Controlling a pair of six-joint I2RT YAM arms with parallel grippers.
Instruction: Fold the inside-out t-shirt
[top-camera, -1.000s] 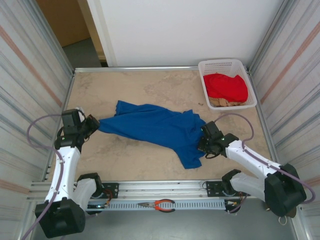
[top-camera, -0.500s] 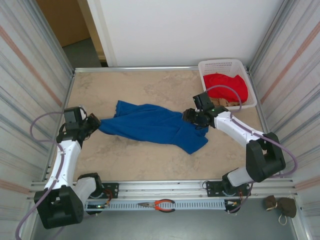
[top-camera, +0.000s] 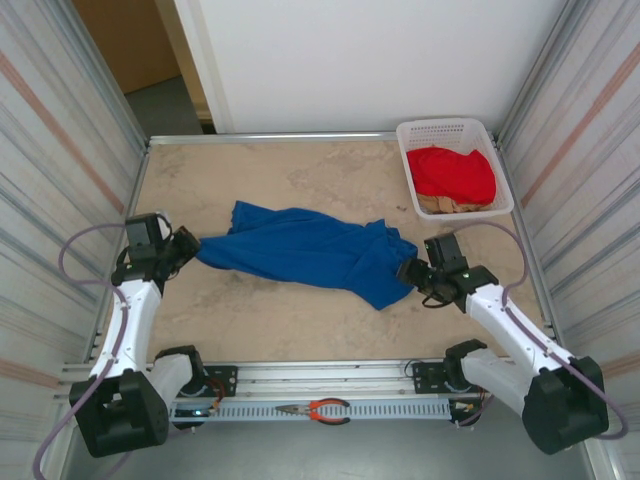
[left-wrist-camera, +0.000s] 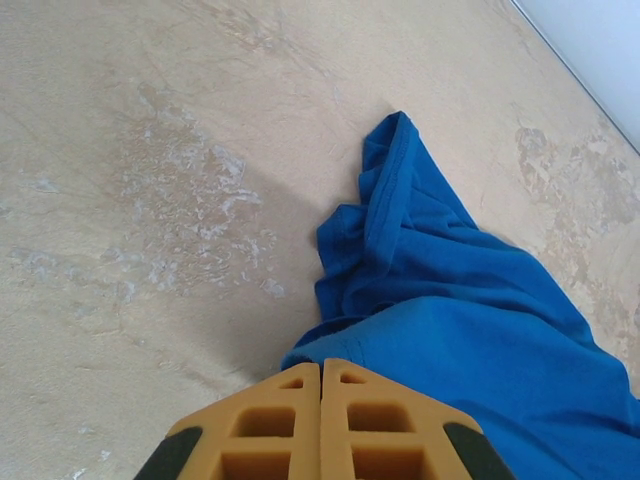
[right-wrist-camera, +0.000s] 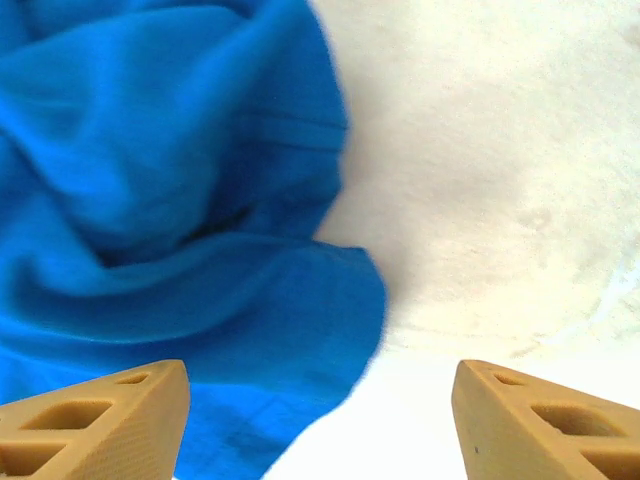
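Observation:
The inside-out t-shirt (top-camera: 300, 255) lies crumpled in a long band across the middle of the table, royal blue. My left gripper (top-camera: 188, 245) is shut on its left tip, which is drawn out to a point. In the left wrist view the yellow fingertips (left-wrist-camera: 321, 368) meet on a hemmed edge of the t-shirt (left-wrist-camera: 480, 330). My right gripper (top-camera: 408, 272) hovers open at the cloth's right end. Its fingers (right-wrist-camera: 130, 420) stand wide apart in the right wrist view, above the t-shirt's (right-wrist-camera: 170, 200) edge and bare table, gripping nothing.
A white basket (top-camera: 440, 125) at the back right holds a red garment (top-camera: 455, 172) and a tan cloth (top-camera: 445, 204). Pliers (top-camera: 318, 408) lie on the front rail. Corrugated metal walls close both sides.
The right gripper carried the shirt's right end up and left, let go, opened, and drew back to the right. The lower right flap now lies higher. The left gripper held still.

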